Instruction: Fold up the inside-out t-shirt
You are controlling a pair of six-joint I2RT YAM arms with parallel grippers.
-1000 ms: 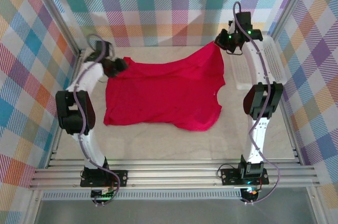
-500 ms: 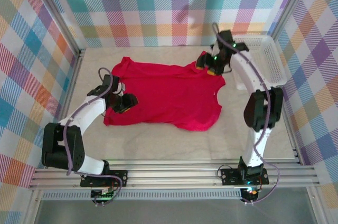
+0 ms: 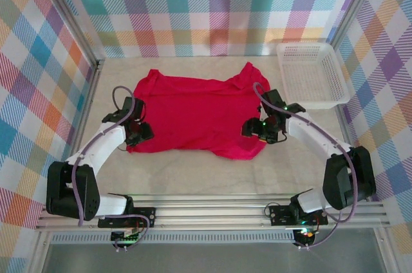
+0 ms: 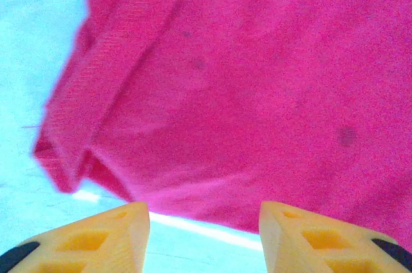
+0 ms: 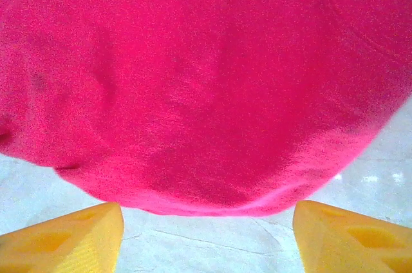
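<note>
On the pale table (image 3: pixel 193 173), ringed by walls of checked cloth (image 3: pixel 212 9), a red t-shirt (image 3: pixel 193 115) lies spread out roughly flat, taking up the middle of the surface between the two arms. Its near edge runs from left to right with a slight sag toward the right, and at the far right corner a bit of cloth sticks up in a soft peak. Far right of the shirt and apart from it, a white mesh basket (image 3: pixel 309 70) stands against the right wall.

The left arm (image 3: pixel 96 150) reaches in from the near left, and the left gripper (image 3: pixel 138 132) sits at the shirt's near left corner. Seen from the left wrist, the cloth (image 4: pixel 257 93) shows a folded, rumpled band along its left side, with bare table beside it. The left gripper (image 4: pixel 203 208) has its yellow fingers (image 4: pixel 122 221) about half spread, and nothing is between them; the shirt's edge lies just ahead.

The right arm (image 3: pixel 315 138) bends in from the near right, and the right gripper (image 3: pixel 252 128) sits at the shirt's near right edge. From the right wrist, the rounded edge of the cloth (image 5: pixel 193 80) lies just beyond the fingertips. The right gripper (image 5: pixel 208 212) is spread wide and grasps nothing
</note>
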